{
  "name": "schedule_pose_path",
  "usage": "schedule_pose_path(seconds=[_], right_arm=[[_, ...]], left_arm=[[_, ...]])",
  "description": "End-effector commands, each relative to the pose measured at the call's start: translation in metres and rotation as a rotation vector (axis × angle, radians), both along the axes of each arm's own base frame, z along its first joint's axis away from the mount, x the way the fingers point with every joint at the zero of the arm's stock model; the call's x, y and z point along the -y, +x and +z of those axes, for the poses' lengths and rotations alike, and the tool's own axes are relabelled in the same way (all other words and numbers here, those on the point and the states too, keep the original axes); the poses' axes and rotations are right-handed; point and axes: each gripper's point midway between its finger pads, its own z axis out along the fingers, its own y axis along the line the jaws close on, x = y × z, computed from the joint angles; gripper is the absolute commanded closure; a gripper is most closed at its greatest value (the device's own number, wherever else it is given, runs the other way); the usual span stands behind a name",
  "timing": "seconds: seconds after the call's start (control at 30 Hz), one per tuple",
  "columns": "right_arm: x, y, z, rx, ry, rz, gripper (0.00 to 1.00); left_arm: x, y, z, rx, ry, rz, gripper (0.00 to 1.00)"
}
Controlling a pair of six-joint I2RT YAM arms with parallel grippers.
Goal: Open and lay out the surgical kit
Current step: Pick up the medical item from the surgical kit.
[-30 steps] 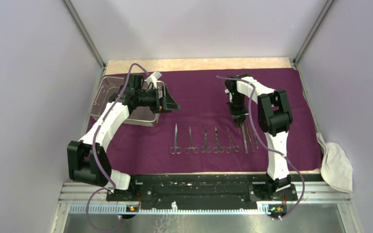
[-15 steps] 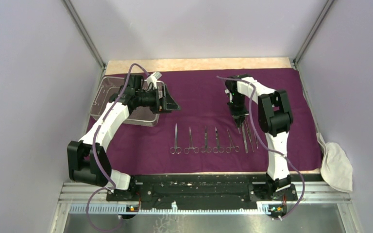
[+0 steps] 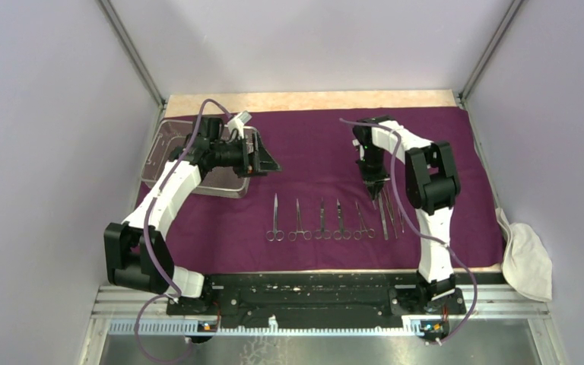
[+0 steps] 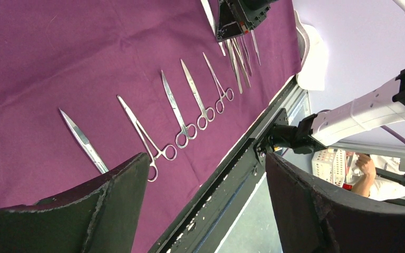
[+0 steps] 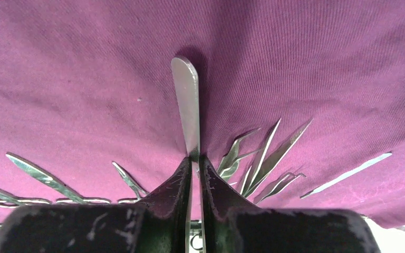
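The dark purple wrap (image 3: 312, 141) lies spread flat over the table. The wire-mesh tray (image 3: 166, 148) stands on its left part. Several steel instruments (image 3: 321, 220) lie in a row near the front edge, also seen in the left wrist view (image 4: 176, 108). My right gripper (image 3: 373, 185) points down at the right end of that row. It is shut on a flat steel handle (image 5: 186, 105), whose rounded end sticks out past the fingertips (image 5: 179, 174). Tweezers lie fanned beside it. My left gripper (image 3: 268, 162) hangs open and holds nothing, just right of the tray.
A crumpled white cloth (image 3: 528, 262) lies off the wrap at the front right. The black base rail (image 3: 312, 289) runs along the near edge. Grey walls close in the left, right and back sides.
My right gripper's jaws have closed onto the flat handle. The left arm has hardly moved.
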Motion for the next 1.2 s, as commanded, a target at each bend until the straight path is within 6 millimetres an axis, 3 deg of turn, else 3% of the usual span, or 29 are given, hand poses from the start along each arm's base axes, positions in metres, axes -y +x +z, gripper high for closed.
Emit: schedule_pose_path(seconds=[0.0,0.5,0.73,0.97,1.03,1.17], right_arm=[[-0.006,0.007,0.025,0.085,0.021,-0.012,1.00],[-0.011,0.008,0.040,0.114,0.059,-0.016,1.00],[-0.009,0.012,0.061,0.180,0.082,-0.021,1.00],[0.019,0.012,0.082,0.243,0.128,0.028,1.00],[0.034,0.012,0.090,0.277,0.114,0.057,1.00],[0.085,0.003,0.102,0.301,0.083,0.031,1.00]], left_arm=[[-0.001,0.000,0.016,0.055,-0.021,0.004,0.13],[-0.001,-0.004,0.013,0.031,-0.028,0.004,0.12],[-0.001,-0.004,0.011,0.028,-0.027,0.003,0.12],[0.000,-0.003,0.011,0.040,-0.026,-0.013,0.12],[0.000,-0.002,0.011,0.044,-0.024,-0.018,0.12],[-0.001,-0.001,0.012,0.053,-0.013,-0.019,0.12]])
